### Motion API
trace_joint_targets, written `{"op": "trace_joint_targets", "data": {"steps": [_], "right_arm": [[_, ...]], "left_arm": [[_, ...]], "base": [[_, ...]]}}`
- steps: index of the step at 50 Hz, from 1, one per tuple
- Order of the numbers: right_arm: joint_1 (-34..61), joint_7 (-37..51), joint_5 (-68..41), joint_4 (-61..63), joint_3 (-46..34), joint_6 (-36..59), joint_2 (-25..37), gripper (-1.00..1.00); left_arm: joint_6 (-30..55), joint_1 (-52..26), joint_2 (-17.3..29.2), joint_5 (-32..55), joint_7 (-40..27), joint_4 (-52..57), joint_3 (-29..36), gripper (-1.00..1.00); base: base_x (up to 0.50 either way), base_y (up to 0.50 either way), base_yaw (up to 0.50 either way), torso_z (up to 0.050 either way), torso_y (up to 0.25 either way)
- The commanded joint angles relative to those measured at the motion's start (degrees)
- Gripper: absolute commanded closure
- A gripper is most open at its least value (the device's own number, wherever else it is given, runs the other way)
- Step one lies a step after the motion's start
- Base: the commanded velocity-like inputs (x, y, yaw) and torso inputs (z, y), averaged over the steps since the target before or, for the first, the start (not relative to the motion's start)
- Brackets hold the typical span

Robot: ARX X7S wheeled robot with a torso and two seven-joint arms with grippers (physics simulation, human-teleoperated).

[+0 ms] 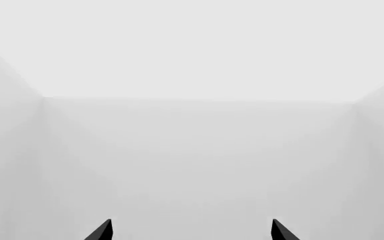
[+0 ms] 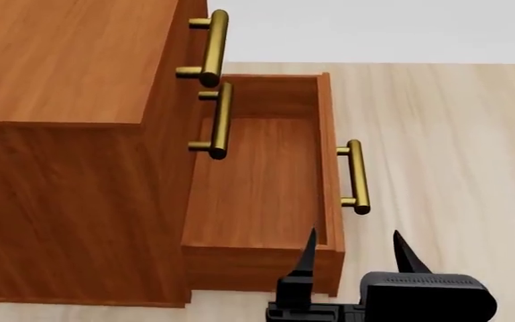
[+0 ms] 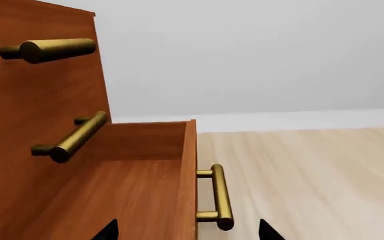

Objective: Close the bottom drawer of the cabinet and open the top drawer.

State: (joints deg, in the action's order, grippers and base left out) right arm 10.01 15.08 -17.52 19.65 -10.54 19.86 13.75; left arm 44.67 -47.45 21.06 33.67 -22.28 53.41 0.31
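The bottom drawer [image 2: 262, 194] stands pulled out of the cabinet [image 2: 70, 168], empty; the top drawer [image 2: 188, 40] sits flush. Three brass handles [image 2: 356, 176] show, one per drawer. Both tools are released: right tool [image 2: 351, 258] beside the open drawer's near corner, left tool [image 1: 192, 231] facing blank wall.

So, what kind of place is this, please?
Probably a bare simulated room, not a real home: a wooden cabinet with its bottom drawer pulled out stands on a pale plank floor before blank grey walls.
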Motion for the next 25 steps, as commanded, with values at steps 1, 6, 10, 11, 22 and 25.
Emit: {"op": "trace_joint_targets", "data": {"steps": [1, 6, 10, 11, 22, 25], "right_arm": [[0.0, 0.3, -0.2, 0.1, -0.3, -0.1, 0.2, -1.00], [0.1, 0.4, -0.3, 0.2, -0.3, 0.0, 0.3, -1.00], [0.1, 0.5, -0.4, 0.1, -0.4, 0.0, 0.4, -1.00], [0.1, 0.5, -0.4, 0.0, -0.4, -0.1, 0.4, -1.00], [0.2, 0.7, -0.7, 0.1, -0.6, 0.0, 0.7, -1.00], [0.2, 0.8, -0.7, 0.1, -0.7, 0.0, 0.8, -1.00]], "left_arm": [[-0.2, -0.2, 0.8, 1.0, -0.9, 0.0, 0.2, -1.00], [-0.3, -0.2, 1.1, 1.3, -1.3, 0.0, 0.4, -1.00], [-0.6, -0.2, 1.3, 1.5, -1.6, -0.2, 0.5, -1.00], [-0.7, -0.2, 1.3, 1.5, -1.6, -0.2, 0.6, -1.00], [-1.3, -0.2, 1.8, 2.0, -2.3, -0.6, 1.0, -1.00], [-1.7, -0.2, 1.9, 2.2, -2.4, -0.6, 1.0, -1.00]], "base": [[0.00, 0.00, 0.00, 0.000, -0.160], [0.00, 0.00, 0.00, 0.000, -0.160], [0.00, 0.00, 0.00, 0.000, -0.161], [0.00, 0.00, 0.00, 0.000, -0.160], [0.00, 0.00, 0.00, 0.000, -0.160], [0.00, 0.00, 0.00, 0.000, -0.139]]}}
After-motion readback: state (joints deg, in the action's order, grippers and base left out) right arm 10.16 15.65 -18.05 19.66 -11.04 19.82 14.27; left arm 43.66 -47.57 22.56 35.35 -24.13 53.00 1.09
